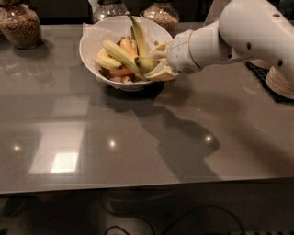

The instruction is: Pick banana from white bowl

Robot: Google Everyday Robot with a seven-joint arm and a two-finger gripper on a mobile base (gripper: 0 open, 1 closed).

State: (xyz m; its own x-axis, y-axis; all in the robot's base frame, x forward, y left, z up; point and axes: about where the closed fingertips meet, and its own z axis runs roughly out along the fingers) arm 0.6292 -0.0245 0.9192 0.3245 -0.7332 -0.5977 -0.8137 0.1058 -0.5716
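The white bowl [88,48] stands at the back middle of the grey table, lined with white paper and holding fruit. The banana [140,43], yellow-green with a dark stem end, stands steeply in the bowl's right half, stem end up. A longer pale-yellow banana [118,51] lies diagonally beside it, and another pale banana [105,60] lies at the left. My gripper [158,60] reaches in over the bowl's right rim from the right, at the banana's greenish lower end. The white arm [239,32] hides the rim there.
Orange pieces [126,45] lie under the bananas. Glass jars of grain stand at the back left [20,25] and behind the bowl [161,13]. Stacked beige plates [280,80] sit at the right edge. The table's front edge [138,186] runs across the lower frame.
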